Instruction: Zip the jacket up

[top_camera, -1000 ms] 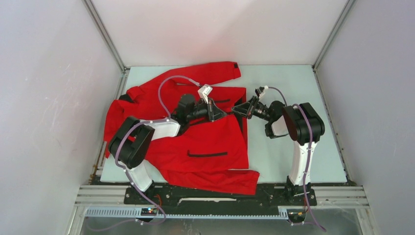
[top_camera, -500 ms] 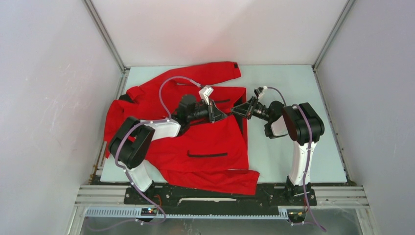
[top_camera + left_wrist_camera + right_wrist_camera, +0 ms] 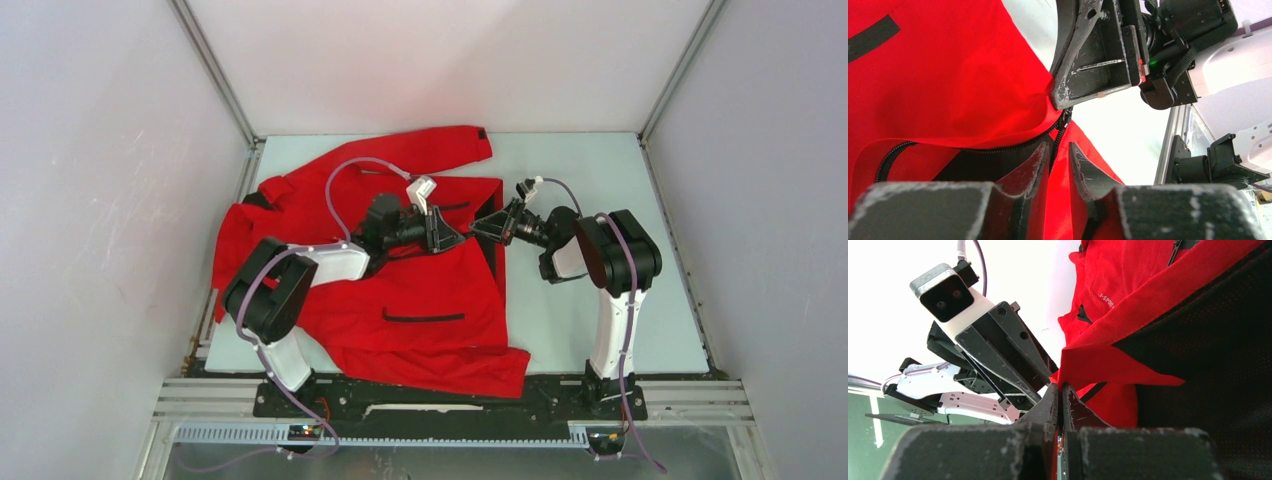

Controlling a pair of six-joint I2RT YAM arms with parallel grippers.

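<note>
The red jacket [image 3: 400, 290] lies spread on the table, its front open, with the black front zipper [image 3: 973, 150] running to the hem. My left gripper [image 3: 447, 238] is at the hem. Its jaws [image 3: 1057, 150] stand narrowly apart with the zipper edge and red fabric between them, just below the slider [image 3: 1066, 114]. My right gripper [image 3: 478, 228] faces it from the right. Its jaws [image 3: 1060, 389] are pressed shut on the red hem fabric [image 3: 1108, 355], and the jacket's dark lining [image 3: 1208, 365] shows beside them.
The pale table [image 3: 580, 300] is bare to the right of the jacket. One sleeve [image 3: 440, 145] stretches toward the back wall. A black pocket zip [image 3: 425, 316] lies on the near panel. White walls and metal frame rails enclose the table on three sides.
The right gripper has edged slightly left toward the left gripper. The jacket and left arm have barely moved.
</note>
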